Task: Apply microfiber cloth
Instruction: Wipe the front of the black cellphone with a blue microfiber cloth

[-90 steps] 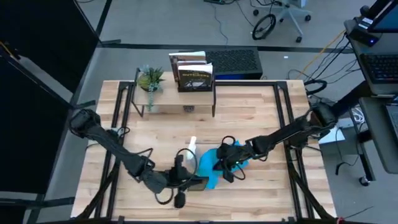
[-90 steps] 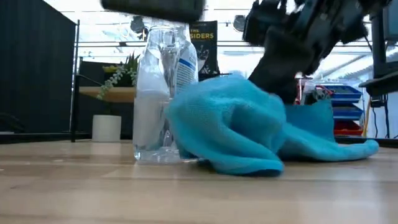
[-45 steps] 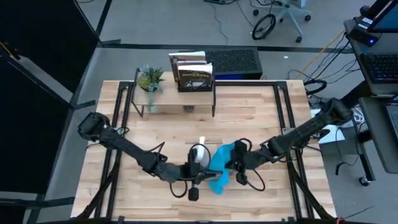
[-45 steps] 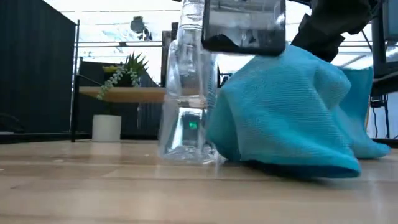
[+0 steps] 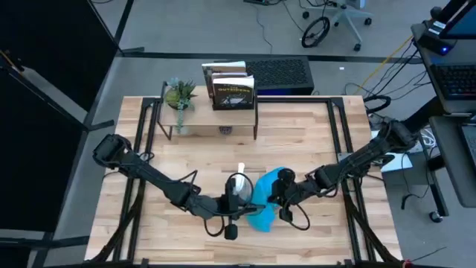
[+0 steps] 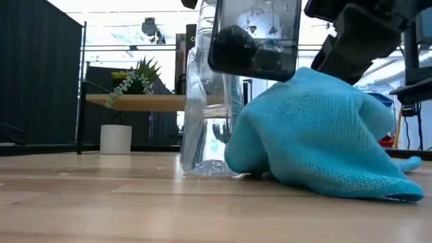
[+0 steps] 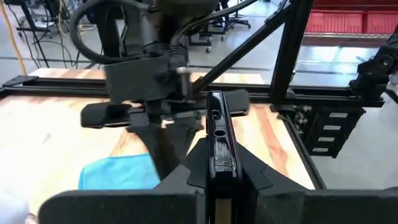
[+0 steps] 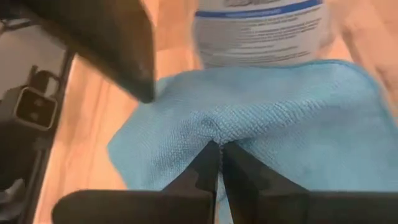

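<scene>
Turquoise microfiber cloth [image 5: 265, 199] bunched on the wooden table [image 5: 297, 126], at about 6 o'clock, touching the clear spray bottle [image 6: 206, 128]. Right hand [image 8: 219, 157] pinched onto a cloth fold. Left hand [image 7: 214, 177] clamped on a black phone [image 7: 219, 140].

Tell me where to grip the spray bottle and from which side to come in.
Grip the spray bottle on its upright clear body, coming from the side away from the microfiber cloth. The cloth is heaped against one side, pinched by the right gripper, and the left gripper holds the phone just above it.
</scene>
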Controlling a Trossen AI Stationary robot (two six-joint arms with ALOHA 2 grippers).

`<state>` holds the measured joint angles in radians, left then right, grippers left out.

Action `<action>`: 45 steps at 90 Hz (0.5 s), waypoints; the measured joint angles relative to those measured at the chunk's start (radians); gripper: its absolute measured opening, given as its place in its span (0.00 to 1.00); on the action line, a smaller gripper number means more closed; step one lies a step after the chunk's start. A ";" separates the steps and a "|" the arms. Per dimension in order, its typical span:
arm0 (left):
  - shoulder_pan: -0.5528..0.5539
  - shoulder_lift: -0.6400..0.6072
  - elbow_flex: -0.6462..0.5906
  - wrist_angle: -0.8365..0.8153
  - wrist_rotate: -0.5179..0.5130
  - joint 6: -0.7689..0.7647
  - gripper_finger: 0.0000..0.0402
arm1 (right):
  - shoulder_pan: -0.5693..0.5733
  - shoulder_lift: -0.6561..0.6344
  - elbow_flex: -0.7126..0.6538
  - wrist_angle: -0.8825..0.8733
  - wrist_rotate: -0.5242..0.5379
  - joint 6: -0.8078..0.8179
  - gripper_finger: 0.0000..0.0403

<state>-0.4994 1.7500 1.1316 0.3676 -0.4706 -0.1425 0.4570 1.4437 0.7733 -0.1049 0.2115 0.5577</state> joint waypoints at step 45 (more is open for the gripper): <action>0.000 -0.001 0.000 0.021 0.039 0.058 0.03 | 0.005 -0.028 0.000 0.016 -0.182 0.035 0.41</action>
<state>-0.4995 1.7493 1.1316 0.3884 -0.4318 -0.0843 0.4615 1.4157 0.7734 -0.0892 0.0293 0.5931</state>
